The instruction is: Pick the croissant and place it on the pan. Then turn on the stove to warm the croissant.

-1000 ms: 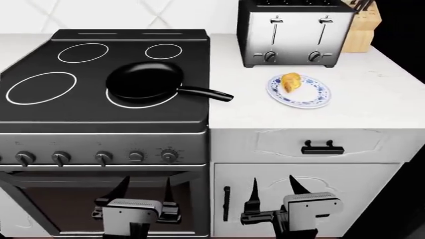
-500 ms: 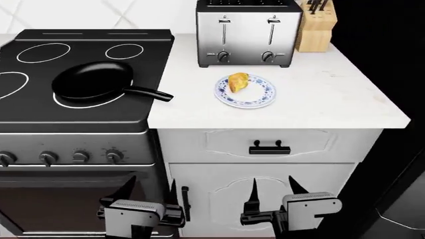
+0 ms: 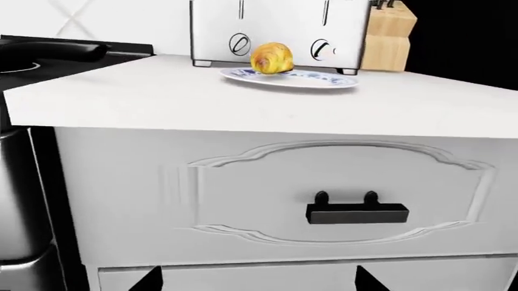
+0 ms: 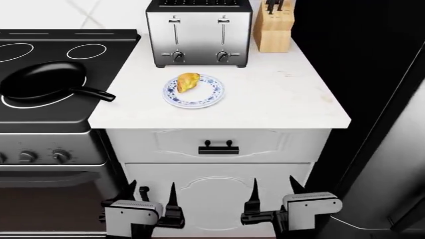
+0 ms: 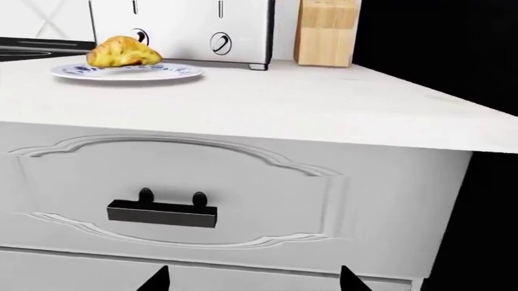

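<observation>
the croissant (image 4: 188, 81) is sitting on a white plate (image 4: 206, 99) with a blue pattern, on the white counter (image 4: 279, 99) just in front of the steel toaster (image 4: 199, 32). the pan (image 4: 43, 79) is resting on the stove (image 4: 40, 117) to the left of the counter, well apart from the croissant, its handle pointing toward the plate.

only the head view is taking in the pan, the burner rings and the stove knobs; the left wrist view is catching just the pan handle and a strip of the stove at one edge, while the right wrist view is showing only a sliver of cooktop behind the plate. both wrist views are looking down at the drawer handle (image 3: 357, 210) and showing the croissant (image 3: 271, 58) (image 5: 123, 51) from the side.

the left gripper (image 4: 151, 199) and right gripper (image 4: 272, 195) are hanging low before the cabinet door, each with its jaws spread and holding nothing. the stove is running off the head view's left edge. the knife block (image 4: 273, 30) is standing beside the toaster, cut off at the top.
</observation>
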Controlling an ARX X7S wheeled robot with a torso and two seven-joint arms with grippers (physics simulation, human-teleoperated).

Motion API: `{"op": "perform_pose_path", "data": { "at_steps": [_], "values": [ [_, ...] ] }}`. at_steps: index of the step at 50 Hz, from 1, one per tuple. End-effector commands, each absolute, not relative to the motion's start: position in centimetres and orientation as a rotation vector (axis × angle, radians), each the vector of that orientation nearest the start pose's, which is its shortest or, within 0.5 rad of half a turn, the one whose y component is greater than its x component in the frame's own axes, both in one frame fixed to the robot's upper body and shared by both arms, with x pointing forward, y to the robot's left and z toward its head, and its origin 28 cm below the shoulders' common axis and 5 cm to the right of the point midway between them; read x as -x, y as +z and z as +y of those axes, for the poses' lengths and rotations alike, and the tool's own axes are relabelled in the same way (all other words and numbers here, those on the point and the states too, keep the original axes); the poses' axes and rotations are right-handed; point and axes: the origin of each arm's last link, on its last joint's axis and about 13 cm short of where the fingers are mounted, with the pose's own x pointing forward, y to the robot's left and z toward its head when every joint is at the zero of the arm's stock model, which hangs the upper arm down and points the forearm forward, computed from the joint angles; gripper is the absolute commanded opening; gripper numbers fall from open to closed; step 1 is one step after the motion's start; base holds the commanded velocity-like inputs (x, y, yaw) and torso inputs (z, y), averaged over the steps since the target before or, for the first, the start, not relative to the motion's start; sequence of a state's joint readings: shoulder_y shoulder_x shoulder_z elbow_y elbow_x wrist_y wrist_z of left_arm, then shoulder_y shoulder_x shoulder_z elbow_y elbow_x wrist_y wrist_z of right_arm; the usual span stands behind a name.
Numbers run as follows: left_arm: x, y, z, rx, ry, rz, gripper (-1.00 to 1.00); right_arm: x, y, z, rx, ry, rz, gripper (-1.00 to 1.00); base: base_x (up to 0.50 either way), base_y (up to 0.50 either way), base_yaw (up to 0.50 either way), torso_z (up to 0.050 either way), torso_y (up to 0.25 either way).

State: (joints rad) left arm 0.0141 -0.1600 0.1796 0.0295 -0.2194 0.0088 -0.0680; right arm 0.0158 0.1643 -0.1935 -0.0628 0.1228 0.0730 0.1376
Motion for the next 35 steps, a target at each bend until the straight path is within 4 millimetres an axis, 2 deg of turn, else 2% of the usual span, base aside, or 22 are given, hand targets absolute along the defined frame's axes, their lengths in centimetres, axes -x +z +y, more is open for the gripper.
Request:
{"op": "perform_pose_path", "data": {
  "at_steps": [1, 8, 15, 16, 17, 21, 27, 35],
  "values": [
    [-20.4, 1.2, 20.5, 0.035, -0.110, 0.048, 1.00, -21.1, 2.4, -9.6, 0.036, 0.058, -0.004, 1.00, 0.00, 0.00, 0.00, 0.000, 0.000],
    [-20.5, 2.9, 20.3, 0.017, -0.093, 0.054, 1.00, -20.8, 4.3, -9.3, 0.123, 0.011, -0.016, 1.00, 0.00, 0.00, 0.00, 0.000, 0.000],
    [-20.3, 6.8, 20.7, 0.001, -0.126, 0.053, 1.00, -20.0, 7.9, -9.2, 0.066, -0.006, -0.110, 1.00, 0.00, 0.00, 0.00, 0.000, 0.000],
    [-20.2, 7.6, 20.8, 0.002, -0.130, 0.048, 1.00, -20.0, 7.9, -9.2, 0.066, -0.006, -0.110, 1.00, 0.00, 0.00, 0.00, 0.000, 0.000],
    [-20.2, 8.2, 20.9, 0.003, -0.134, 0.043, 1.00, -19.8, 9.1, -9.3, 0.063, 0.002, -0.143, 1.00, 0.00, 0.00, 0.00, 0.000, 0.000],
    [-20.1, 10.6, 21.1, -0.002, -0.150, 0.001, 1.00, -19.6, 11.1, -9.5, 0.049, 0.020, -0.172, 1.00, 0.00, 0.00, 0.00, 0.000, 0.000],
    [-20.1, 13.2, 21.2, 0.016, -0.190, 0.000, 1.00, -19.2, 13.4, -9.9, 0.034, 0.076, -0.040, 1.00, 0.00, 0.00, 0.00, 0.000, 0.000],
    [-20.5, 16.2, 21.6, 0.029, -0.216, 0.051, 1.00, -19.1, 15.1, -10.5, 0.064, 0.109, -0.035, 1.00, 0.00, 0.00, 0.00, 0.000, 0.000]
  ]
}}
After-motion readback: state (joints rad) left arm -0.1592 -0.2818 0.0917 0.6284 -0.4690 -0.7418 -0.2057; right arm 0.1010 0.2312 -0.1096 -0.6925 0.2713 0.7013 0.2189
